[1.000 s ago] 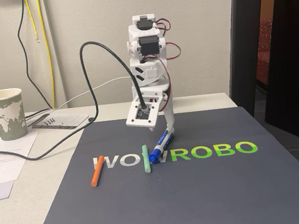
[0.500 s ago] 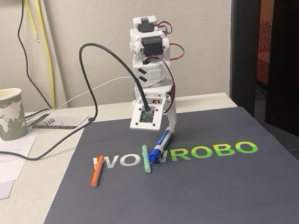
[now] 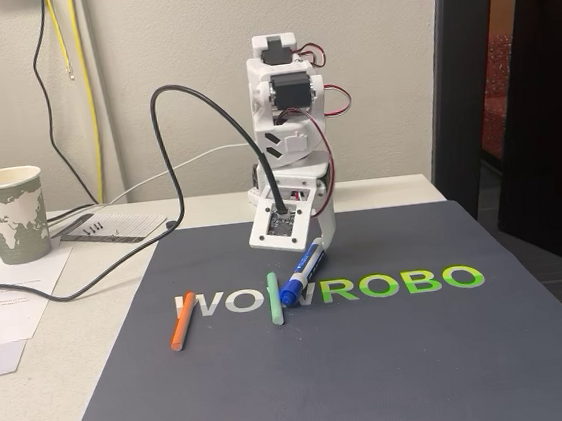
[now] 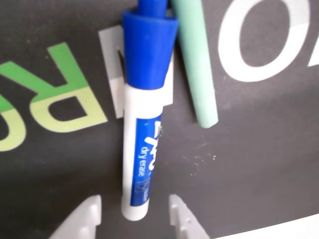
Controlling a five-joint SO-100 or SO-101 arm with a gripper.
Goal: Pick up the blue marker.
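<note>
The blue marker [image 3: 301, 273] lies slanted on the dark mat, its white barrel pointing back toward the arm and its blue cap toward the front. In the wrist view the blue marker [image 4: 142, 149] runs up the middle, cap at the top. My gripper [image 4: 132, 221] is open, its white fingertips [image 4: 84, 219] on either side of the barrel's tail end with small gaps, not touching it. In the fixed view the gripper [image 3: 315, 247] hangs low over that tail end. A thin green stick [image 4: 197, 64] lies just beside the cap.
The green stick [image 3: 273, 299] and an orange stick [image 3: 182, 317] lie left of the marker on the lettered mat [image 3: 377, 361]. A paper cup [image 3: 8, 214], papers and black cables sit at the table's left. A dark door stands at the right.
The arm has swung slightly right, the gripper still near the marker's tail end. The marker and the sticks have not moved.
</note>
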